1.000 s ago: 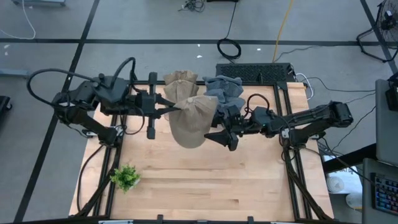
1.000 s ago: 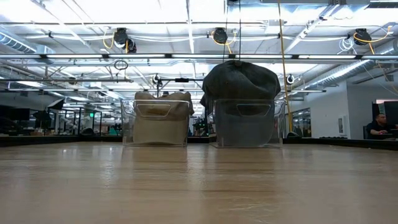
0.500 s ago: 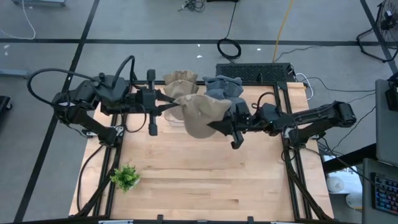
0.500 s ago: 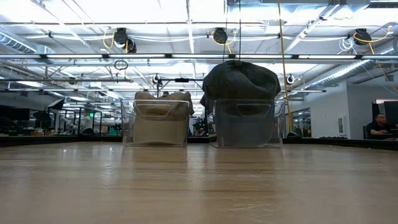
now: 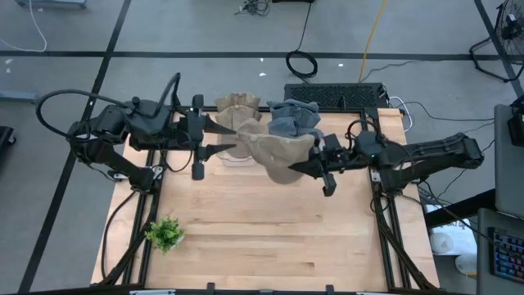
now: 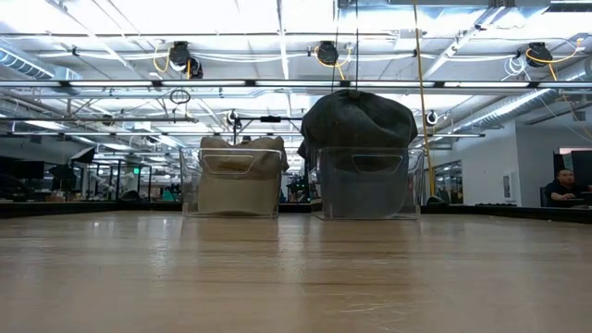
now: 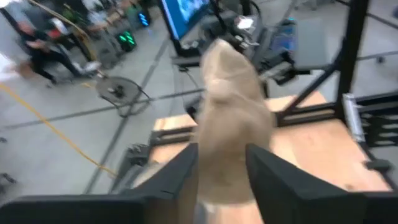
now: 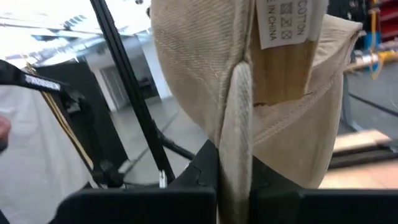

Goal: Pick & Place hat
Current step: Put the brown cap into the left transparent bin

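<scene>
A tan hat (image 5: pixel 278 152) hangs above the table's far middle, stretched between my two grippers. My right gripper (image 5: pixel 295 166) is shut on its right side. My left gripper (image 5: pixel 233 138) stands open at the hat's left end (image 7: pixel 233 118), one finger on either side. I cannot tell whether those fingers touch the cloth. In the right wrist view the hat's inside (image 8: pixel 199 56) shows a sewn label. Neither gripper appears in the low view. My right gripper pinches a folded seam at the hat's edge (image 8: pixel 236 124) between its two fingers, next to the sewn label. The fingers come level from the table's right side. The hat is lifted clear of the table and reaches left toward my other gripper.
Two clear bins stand at the far edge, one with tan hats (image 5: pixel 237 106) (image 6: pixel 239 180), one heaped with grey hats (image 5: pixel 295 116) (image 6: pixel 361 157). A small green plant (image 5: pixel 165 233) sits near the front left. Bare wood (image 5: pixel 270 238) fills the near half.
My right gripper has shut on the hat's right side and gone toward the table's right edge. The hat has gone from hanging broad to drawn out sideways. My left gripper has opened at the hat's left end and stayed in place.
</scene>
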You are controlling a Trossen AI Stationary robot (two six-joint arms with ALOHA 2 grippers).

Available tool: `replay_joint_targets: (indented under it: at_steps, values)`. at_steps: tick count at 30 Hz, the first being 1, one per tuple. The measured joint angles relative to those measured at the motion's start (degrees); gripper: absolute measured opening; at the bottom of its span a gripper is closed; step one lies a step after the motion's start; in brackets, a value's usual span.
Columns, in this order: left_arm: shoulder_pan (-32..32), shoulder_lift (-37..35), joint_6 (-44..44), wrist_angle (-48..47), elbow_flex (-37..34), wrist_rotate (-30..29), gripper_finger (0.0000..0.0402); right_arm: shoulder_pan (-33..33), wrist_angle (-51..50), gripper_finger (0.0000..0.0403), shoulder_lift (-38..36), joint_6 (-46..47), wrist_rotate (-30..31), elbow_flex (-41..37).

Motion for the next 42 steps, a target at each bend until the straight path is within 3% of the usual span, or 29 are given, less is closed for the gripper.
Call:
replay_joint_targets:
  at_steps: [5, 10, 18, 35, 42]
  values:
    - [0.0, 0.0, -4.3, -3.7, 0.0, 5.1, 0.0206, 0.0, -8.9, 0.0001, -4.1, 1.1, 0.0, 0.0]
    - [0.0, 0.1, -8.8, -6.6, 0.0, 6.5, 0.0266, 0.0, -12.8, 0.0001, -5.4, 3.5, -1.8, 0.0]
    - [0.0, 1.5, -11.4, -8.0, 0.0, 7.0, 0.0311, 0.0, -10.2, 0.0000, -1.5, 5.0, -2.9, 0.0]
    - [1.6, 6.9, -10.2, -8.3, 0.0, 9.8, 0.0286, 1.6, -4.3, 0.0000, 3.2, 6.3, -4.6, 0.0]
    - [3.2, 7.0, -13.2, -8.3, 0.0, 14.0, 0.0223, 1.6, -4.4, 0.0000, 3.1, 6.1, -4.6, 0.0]
